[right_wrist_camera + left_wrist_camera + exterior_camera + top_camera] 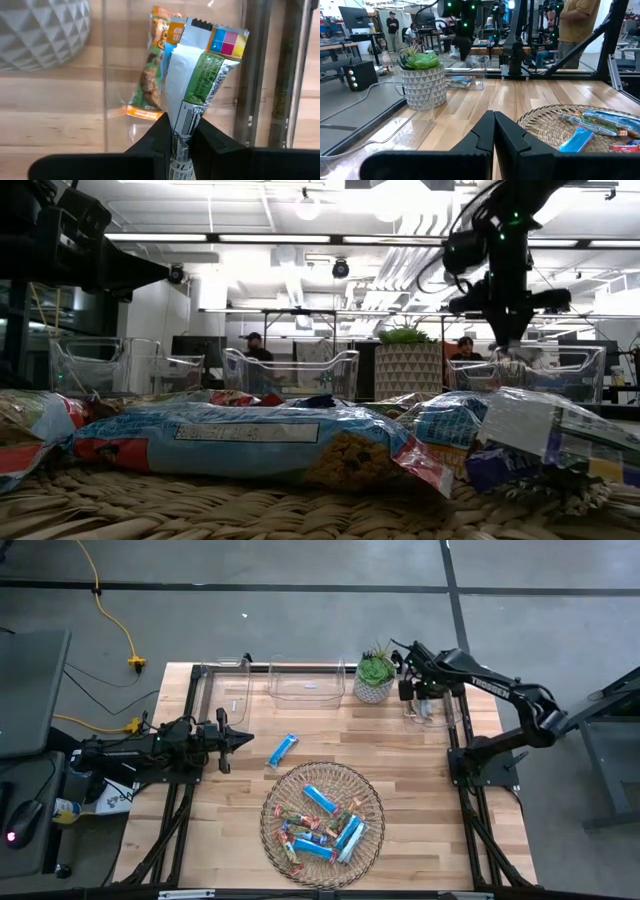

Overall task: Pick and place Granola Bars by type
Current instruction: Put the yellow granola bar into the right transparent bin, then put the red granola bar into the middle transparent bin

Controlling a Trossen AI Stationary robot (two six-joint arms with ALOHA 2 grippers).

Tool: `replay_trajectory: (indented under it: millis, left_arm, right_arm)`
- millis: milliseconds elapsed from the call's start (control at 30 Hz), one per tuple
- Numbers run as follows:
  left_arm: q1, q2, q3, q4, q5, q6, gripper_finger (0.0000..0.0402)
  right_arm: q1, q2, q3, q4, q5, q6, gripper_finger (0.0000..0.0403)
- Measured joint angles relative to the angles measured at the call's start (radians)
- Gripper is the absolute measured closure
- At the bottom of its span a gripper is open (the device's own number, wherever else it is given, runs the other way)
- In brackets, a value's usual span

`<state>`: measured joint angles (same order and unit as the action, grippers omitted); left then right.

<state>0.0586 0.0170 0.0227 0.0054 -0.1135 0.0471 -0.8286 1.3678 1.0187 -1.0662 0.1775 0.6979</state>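
Left gripper (243,740) hovers low over the table's left side, fingers pressed together, holding nothing. Just right of it, one blue-and-white granola bar (283,750) lies alone on the wood. Nearer, the round woven basket (372,802) holds a jumble of bars (322,823): bright blue and white, some tan with red-green print. Far right, beside the potted plant (375,676), the right gripper (180,132) pinches a silvery bar with green print (197,80) above a clear bin (430,712) where an orange-tan bar (152,70) already lies.
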Motion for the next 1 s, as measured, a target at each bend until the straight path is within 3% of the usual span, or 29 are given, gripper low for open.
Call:
replay_trajectory:
  millis: [300, 733, 1000]
  left_arm:
    - [0.0, 0.0, 0.0, 0.0, 0.0, 0.0, 0.0399]
    - [0.0, 0.0, 0.0, 0.0, 0.0, 0.0, 0.0399]
    - [0.0, 0.0, 0.0, 0.0, 0.0, 0.0, 0.0399]
  right_arm:
    - [-0.017, 0.0, -0.053, 0.05, -0.018, -0.008, 0.0352]
    - [-0.016, 0.0, -0.051, 0.058, -0.016, -0.018, 0.0218]
    - [-0.001, -0.067, -0.051, 0.149, -0.028, -0.019, 0.0211]
